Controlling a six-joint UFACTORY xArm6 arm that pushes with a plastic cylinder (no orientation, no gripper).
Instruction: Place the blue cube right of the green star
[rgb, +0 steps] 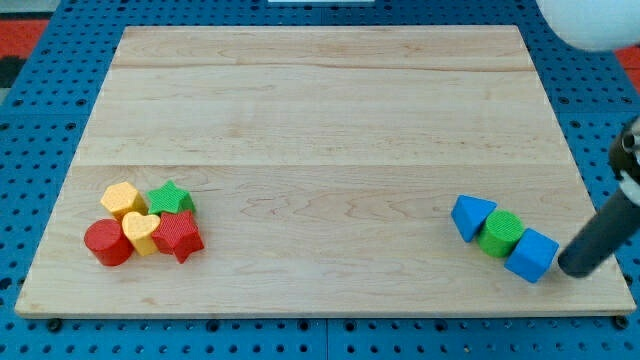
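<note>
Nearest the view's bottom edge, at the right, the rod's tip (573, 268) rests on the wooden board (320, 120), just to the right of the blue cube (531, 255) and touching it or very nearly so. The rod is a plain pusher with nothing to open or clench, and it holds nothing. The blue cube is the lowest of three blocks in a short diagonal row: the green cylinder (501, 232) touches it up and to the left, and the blue triangular block (471, 216) sits against the cylinder's far side.

At about the same depth on the view's left lies a tight cluster. The red cylinder (107, 243) is at its lower left, the yellow heart (142, 232) beside it, and the red star (179, 235) to the heart's right. Just behind these are the yellow hexagonal block (123, 199) and the green star (171, 198), side by side, the green star on the right.

The blue cube is thus well apart from the green star, across most of the board's width.
</note>
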